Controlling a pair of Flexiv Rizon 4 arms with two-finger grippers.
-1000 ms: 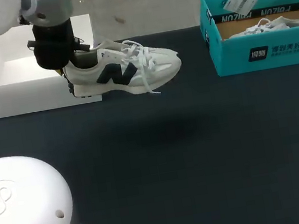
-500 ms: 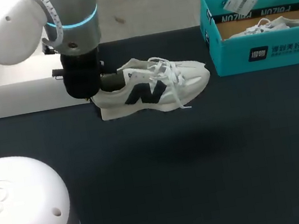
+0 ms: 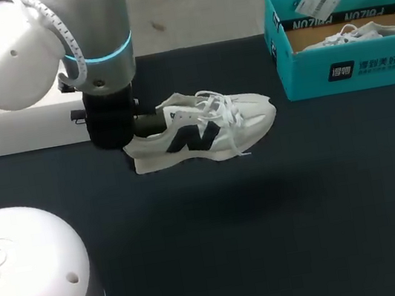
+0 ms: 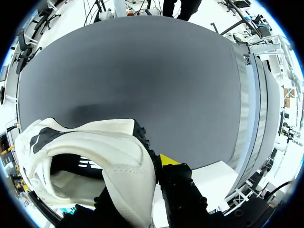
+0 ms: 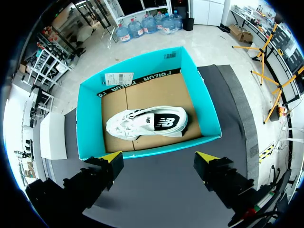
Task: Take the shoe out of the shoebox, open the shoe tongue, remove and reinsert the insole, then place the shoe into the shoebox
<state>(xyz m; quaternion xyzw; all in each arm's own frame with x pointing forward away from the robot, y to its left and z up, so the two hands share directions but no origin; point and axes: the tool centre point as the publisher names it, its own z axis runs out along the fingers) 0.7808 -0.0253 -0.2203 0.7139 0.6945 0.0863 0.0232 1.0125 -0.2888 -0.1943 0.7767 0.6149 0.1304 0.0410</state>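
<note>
Robotics lab: robot arm [image 3: 92, 52], dark worktable [image 3: 269, 219]

The left arm [image 3: 92, 52] has swung away from the white cardboard box [image 3: 20, 120] toward the middle of the dark surface [image 3: 282, 209]. It has carried the white lace-up sneaker with a dark side logo [image 3: 202, 128] along, heel clamped in the left end effector [image 3: 138, 127]. In the last half second the sneaker dropped slightly.

- Left arm [image 3: 37, 38]: glossy white rounded shells, a glowing cyan ring [image 3: 104, 54] at the joint, then a black wrist block [image 3: 112, 120].
- A white ribbed cable [image 3: 62, 30] runs over its shell.
- White domed housing [image 3: 22, 273] at the table's near left corner (faint embossed logo, one small hole), with a cyan-lit seam.
- Right gripper [image 5: 158, 157]: blocky black fingers, yellow wedge tips.
</note>
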